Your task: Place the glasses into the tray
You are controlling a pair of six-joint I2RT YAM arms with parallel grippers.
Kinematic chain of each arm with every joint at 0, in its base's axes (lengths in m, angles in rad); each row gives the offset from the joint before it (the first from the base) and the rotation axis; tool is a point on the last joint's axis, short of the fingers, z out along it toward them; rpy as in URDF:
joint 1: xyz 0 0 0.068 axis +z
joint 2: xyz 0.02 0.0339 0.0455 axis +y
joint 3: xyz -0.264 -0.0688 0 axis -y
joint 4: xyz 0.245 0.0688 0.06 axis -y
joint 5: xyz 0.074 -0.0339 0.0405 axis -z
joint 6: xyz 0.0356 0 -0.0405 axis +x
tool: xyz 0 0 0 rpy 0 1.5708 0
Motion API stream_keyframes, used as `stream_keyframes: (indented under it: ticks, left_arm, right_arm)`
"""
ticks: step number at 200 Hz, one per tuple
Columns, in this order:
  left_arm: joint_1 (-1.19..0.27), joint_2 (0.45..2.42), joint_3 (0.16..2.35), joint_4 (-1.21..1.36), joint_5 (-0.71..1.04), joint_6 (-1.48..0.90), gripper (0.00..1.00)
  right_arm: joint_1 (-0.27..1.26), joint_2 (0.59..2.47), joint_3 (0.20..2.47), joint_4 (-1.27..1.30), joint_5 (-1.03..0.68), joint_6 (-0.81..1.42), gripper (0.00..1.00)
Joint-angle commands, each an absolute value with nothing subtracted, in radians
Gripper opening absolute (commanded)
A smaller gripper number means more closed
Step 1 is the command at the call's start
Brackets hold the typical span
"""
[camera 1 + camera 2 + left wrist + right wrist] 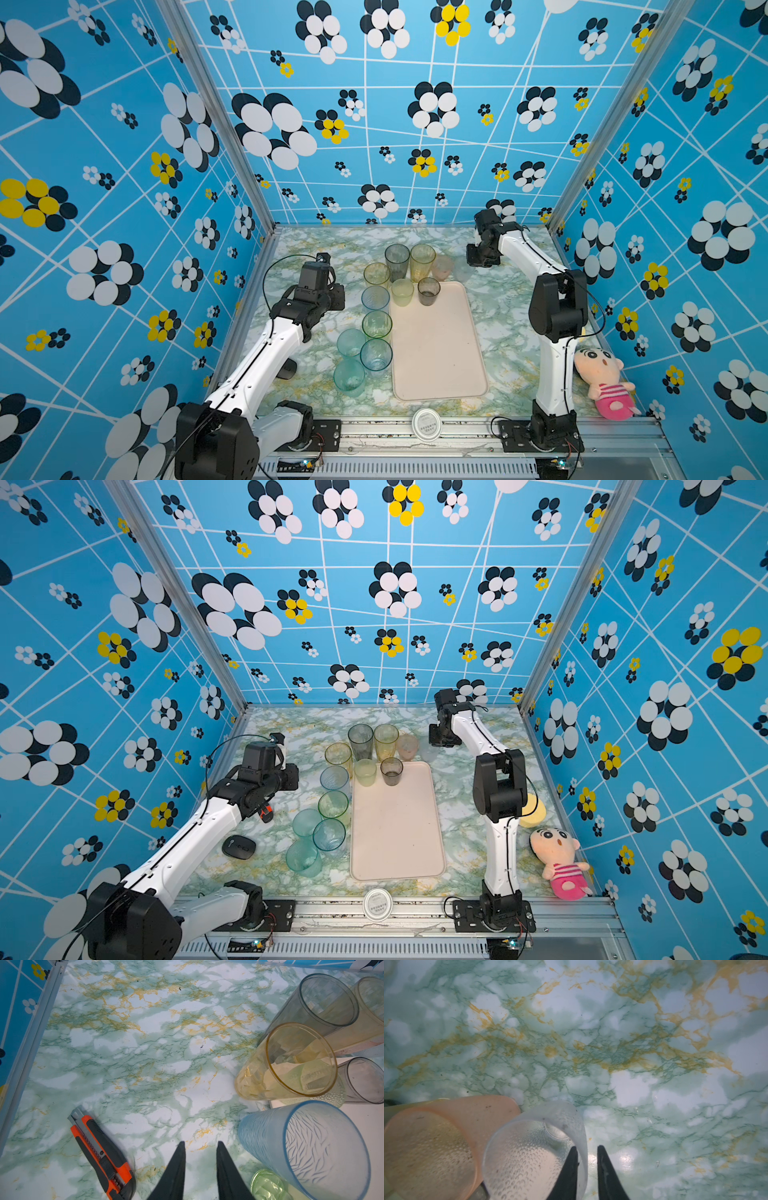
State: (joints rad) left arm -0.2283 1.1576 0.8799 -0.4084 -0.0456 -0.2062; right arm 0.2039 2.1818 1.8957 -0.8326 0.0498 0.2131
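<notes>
Right jaws, slightly parted, straddle the wall of a clear dimpled plastic tumbler [529,1157]; left jaws hang open over the marbled bench [145,1064].

White-shelled arms [266,357] with black joints, thin black cables, and hands [200,1144] of tapered black fingers [174,1172].

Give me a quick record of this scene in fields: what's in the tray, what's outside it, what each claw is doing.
Tray: large flat cream-pink rectangular plastic tray, on marbled table
In tray: short yellow-green translucent tumbler and short smoky grey translucent tumbler, upright at far end
Outside tray: remaining tinted translucent tumblers, along its left side and behind it
Left claw: open, empty, over bare table beside orange-and-black box cutter
Right claw: open, straddling the wall of clear dimpled plastic tumbler, one finger inside
</notes>
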Motion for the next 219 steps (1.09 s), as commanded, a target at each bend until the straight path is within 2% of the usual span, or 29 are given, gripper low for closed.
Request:
stream_keyframes:
  ticks: [1,110,219]
  left_arm:
    - [-0.219,1.150,0.875,-0.432,-0.064,-0.201,0.28]
    - [-0.213,1.147,0.851,-0.417,-0.059,-0.201,0.28]
    - [-0.207,1.126,0.841,-0.426,-0.055,-0.201,0.28]
  right_arm:
    - [0.198,2.218,1.925,-0.868,0.041,0.198,0.19]
    - [0.198,2.203,1.905,-0.887,0.069,0.184,0.00]
    - [0.198,2.110,1.846,-0.885,0.128,0.169,0.00]
